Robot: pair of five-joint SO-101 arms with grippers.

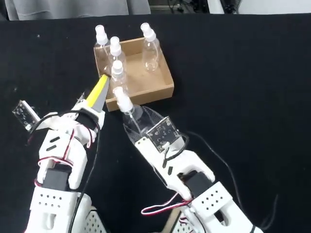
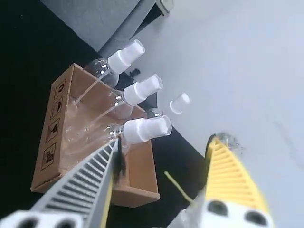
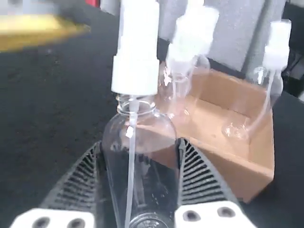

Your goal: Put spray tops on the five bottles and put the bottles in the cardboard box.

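A: Progress check?

B: Four bottles (image 1: 151, 48) stand upright inside the cardboard box (image 1: 150, 94), each capped. The fifth bottle (image 3: 137, 166) is outside, just beside the box's front wall. Its spray top (image 3: 137, 52) is on the neck; I cannot tell whether it is fully seated.

A: Jaws?

B: Right gripper (image 3: 140, 145): jaws closed on the fifth bottle's body, low down. Left gripper (image 2: 164, 142): jaws spread wide, holding nothing, tips by the box's front corner, close to the nearest boxed bottle.

A: Orientation of the fifth?

B: Its long axis lies in line with the right gripper. The spray top leads, pointing toward the box, with the base back between the jaws. How far it leans from upright is unclear.

A: Outstanding?

B: My judgement: capping looks done, and one bottle is left to go into the box, which has free floor.
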